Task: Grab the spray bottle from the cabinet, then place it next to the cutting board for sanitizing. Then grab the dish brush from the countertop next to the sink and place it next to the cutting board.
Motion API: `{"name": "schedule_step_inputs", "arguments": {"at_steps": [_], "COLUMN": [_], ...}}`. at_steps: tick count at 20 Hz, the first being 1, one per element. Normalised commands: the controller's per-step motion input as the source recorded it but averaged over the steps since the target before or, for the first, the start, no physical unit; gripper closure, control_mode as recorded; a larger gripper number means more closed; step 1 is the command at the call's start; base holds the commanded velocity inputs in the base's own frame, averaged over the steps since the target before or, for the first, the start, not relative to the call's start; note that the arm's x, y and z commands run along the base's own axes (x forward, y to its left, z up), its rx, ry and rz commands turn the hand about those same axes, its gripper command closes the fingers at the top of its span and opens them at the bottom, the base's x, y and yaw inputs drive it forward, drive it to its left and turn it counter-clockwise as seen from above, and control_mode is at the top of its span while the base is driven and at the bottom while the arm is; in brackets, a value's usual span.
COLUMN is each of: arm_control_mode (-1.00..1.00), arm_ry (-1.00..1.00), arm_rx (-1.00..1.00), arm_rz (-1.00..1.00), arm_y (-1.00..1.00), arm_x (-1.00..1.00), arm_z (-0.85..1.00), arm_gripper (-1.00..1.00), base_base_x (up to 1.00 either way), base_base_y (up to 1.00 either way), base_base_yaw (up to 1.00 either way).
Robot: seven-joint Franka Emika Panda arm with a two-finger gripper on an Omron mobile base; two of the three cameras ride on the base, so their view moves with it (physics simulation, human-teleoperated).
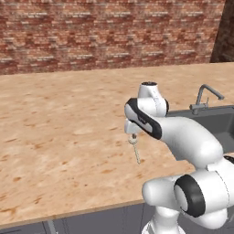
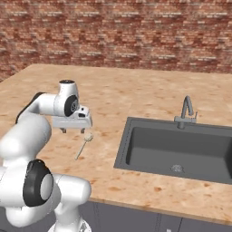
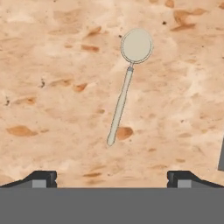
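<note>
The dish brush (image 3: pixel 120 103) lies flat on the countertop (image 3: pixel 52 65), its round cream head (image 3: pixel 136 45) away from the fingertips and its thin pale handle pointing back toward them. My gripper (image 3: pixel 112 178) hangs above it, open and empty, the brush centred between the two dark tips. From the right base view the gripper (image 2: pixel 73 130) hovers just over the brush (image 2: pixel 83 146), a short way left of the sink (image 2: pixel 123 152). In the left base view the brush (image 1: pixel 136 150) pokes out below the hand (image 1: pixel 132 133). The spray bottle, cabinet and cutting board are out of view.
The dark sink basin (image 1: pixel 219 122) with its curved tap (image 2: pixel 186 109) sits right of the brush. A brick wall (image 2: pixel 118 31) runs behind the countertop (image 1: pixel 59 123). Grey drawer fronts (image 2: pixel 136 219) show under the counter's front edge.
</note>
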Motion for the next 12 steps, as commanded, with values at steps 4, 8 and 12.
{"name": "schedule_step_inputs", "arguments": {"at_steps": [4,8,12], "arm_control_mode": [-1.0,-1.0,-1.0], "arm_ry": [-0.01,0.0,0.01], "arm_rx": [0.0,0.0,-0.06], "arm_rz": [-0.14,-0.05,0.0], "arm_y": [0.16,0.0,0.0], "arm_x": [0.16,0.32,0.41], "arm_z": [-0.54,-0.49,-0.41], "arm_gripper": [-1.0,-1.0,-1.0], "base_base_x": [0.0,0.0,0.0], "base_base_y": [0.0,0.0,0.0], "base_base_yaw": [0.0,0.0,0.0]}}
